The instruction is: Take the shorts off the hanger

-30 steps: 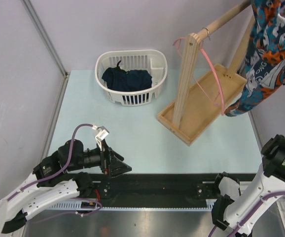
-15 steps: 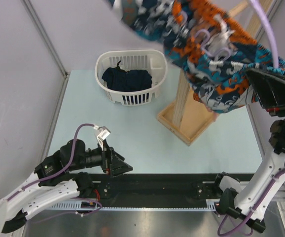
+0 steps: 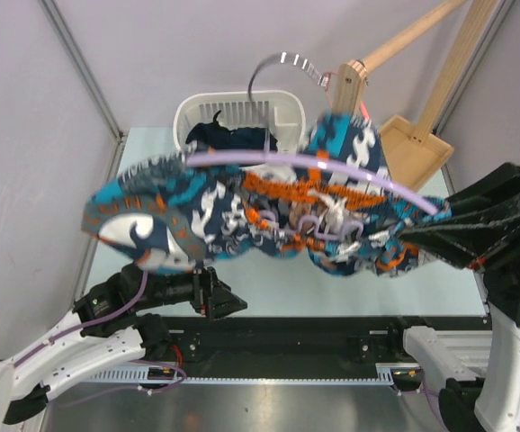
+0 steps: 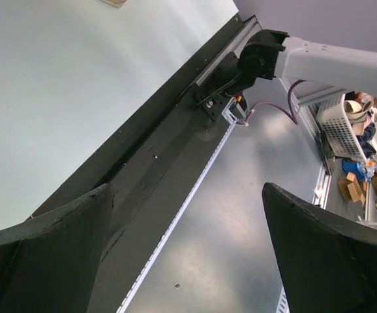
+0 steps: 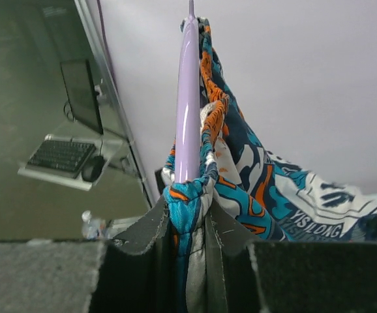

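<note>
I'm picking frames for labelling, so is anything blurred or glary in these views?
Top external: the colourful printed board shorts look soft, close to the lens. Right wrist: a bright highlight runs down the thin lavender plastic hanger. Left wrist: the dark fingers are out of focus.

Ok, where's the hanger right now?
In the top view the hanger is mid-air above the table, just this side of the white basket, shorts draped on it, right end pinched by the right gripper.
</note>
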You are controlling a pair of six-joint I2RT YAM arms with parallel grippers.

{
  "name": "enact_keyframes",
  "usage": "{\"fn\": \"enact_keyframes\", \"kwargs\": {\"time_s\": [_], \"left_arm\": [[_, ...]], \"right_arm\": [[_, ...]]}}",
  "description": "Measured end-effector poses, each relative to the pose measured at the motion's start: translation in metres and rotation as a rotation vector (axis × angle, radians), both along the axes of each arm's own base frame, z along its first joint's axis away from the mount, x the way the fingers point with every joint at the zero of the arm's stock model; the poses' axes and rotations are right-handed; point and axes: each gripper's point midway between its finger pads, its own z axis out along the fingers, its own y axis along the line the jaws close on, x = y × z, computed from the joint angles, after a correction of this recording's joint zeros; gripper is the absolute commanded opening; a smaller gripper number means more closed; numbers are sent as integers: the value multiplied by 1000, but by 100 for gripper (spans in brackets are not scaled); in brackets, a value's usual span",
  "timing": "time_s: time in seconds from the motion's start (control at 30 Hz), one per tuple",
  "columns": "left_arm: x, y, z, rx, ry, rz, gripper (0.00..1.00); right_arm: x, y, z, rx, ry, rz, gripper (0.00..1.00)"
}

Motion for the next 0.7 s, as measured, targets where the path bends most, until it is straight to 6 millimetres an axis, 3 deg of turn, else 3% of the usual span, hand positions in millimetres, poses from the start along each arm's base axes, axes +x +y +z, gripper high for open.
{"fn": "enact_keyframes", "kwargs": {"time_s": [0.17,0.4,0.5,0.7], "left_arm": [[4,0,-7,17,8,21,100],[13,2,-14,31,20,82,100],[21,15,-19,46,34,181,100],[32,66,-14,-69,28,441,93]], "right_arm": [[-9,2,-52,-93,77,24,0],[15,0,-129,-192,264,-91,0],[32,-4,-166,-228,365,-181,0],[55,-13,-235,-324,546,-303,0]]}}
